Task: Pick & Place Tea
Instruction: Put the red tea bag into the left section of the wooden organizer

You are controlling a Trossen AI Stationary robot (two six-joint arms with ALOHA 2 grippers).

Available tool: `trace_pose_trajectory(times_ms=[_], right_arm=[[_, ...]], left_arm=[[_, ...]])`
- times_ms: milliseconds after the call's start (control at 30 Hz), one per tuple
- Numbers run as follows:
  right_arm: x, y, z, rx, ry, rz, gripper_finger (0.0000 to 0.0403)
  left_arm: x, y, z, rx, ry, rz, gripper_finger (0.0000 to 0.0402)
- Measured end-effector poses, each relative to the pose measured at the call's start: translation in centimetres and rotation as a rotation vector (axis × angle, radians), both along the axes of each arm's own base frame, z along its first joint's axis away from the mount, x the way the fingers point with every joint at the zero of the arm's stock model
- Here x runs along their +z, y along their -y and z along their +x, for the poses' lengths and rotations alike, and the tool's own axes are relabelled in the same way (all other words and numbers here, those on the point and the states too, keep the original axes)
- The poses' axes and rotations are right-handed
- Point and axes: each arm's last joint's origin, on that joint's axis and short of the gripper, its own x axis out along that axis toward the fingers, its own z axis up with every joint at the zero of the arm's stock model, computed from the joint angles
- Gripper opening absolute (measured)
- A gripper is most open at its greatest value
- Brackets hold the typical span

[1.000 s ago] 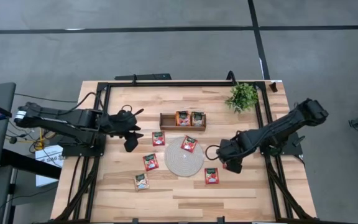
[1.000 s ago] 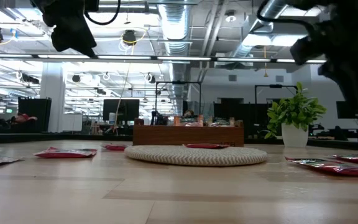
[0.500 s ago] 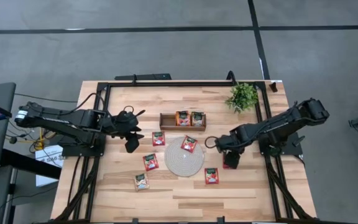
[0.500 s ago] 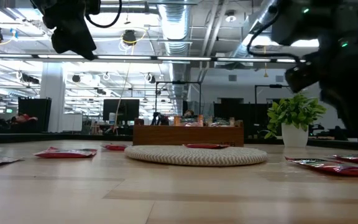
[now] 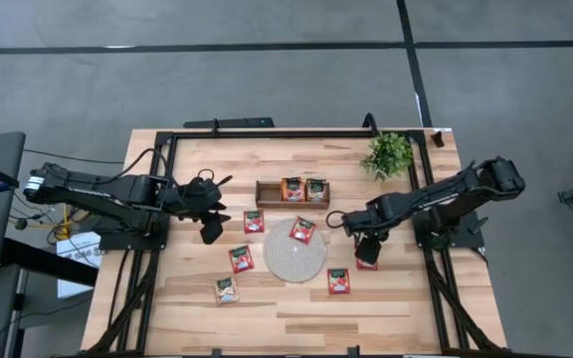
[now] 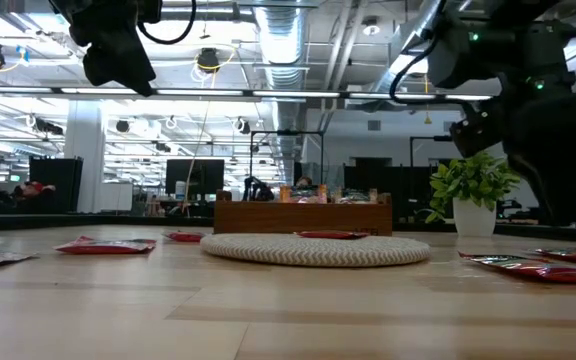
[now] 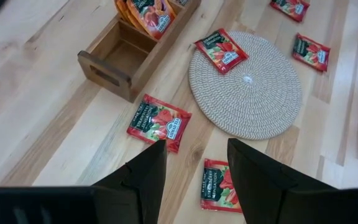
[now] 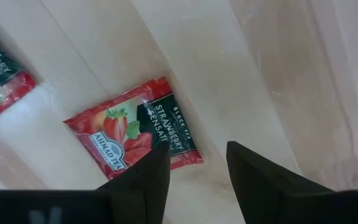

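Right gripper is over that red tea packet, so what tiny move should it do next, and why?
Probably ease straight down. The right gripper hangs open above a flat tea sachet lying alone on the table, fingers not yet straddling it, so lowering comes before closing.

"AHMAD TEA", "STRAWBERRY SENSATION" on red sachet (image 8: 132,144)

The left claw (image 7: 194,171) hangs part open above bare table, to the left of the tea sachets.
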Motion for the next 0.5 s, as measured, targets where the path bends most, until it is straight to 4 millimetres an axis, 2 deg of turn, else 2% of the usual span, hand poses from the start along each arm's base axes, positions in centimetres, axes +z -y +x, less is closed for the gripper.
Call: trace_pose_trajectory(times_ms=[333,500], right_arm=[[-3.2,-0.2,0.8,0.046,-0.148,0.013,0.0166],[-3.7,-0.2,0.8,0.07,-0.173,0.03,0.0155]], left_arm=[[0.0,0.0,0.0,0.01,0.006,-0.008,0.0162],[0.0,0.0,0.0,0.012,0.007,-0.008,0.0162]])
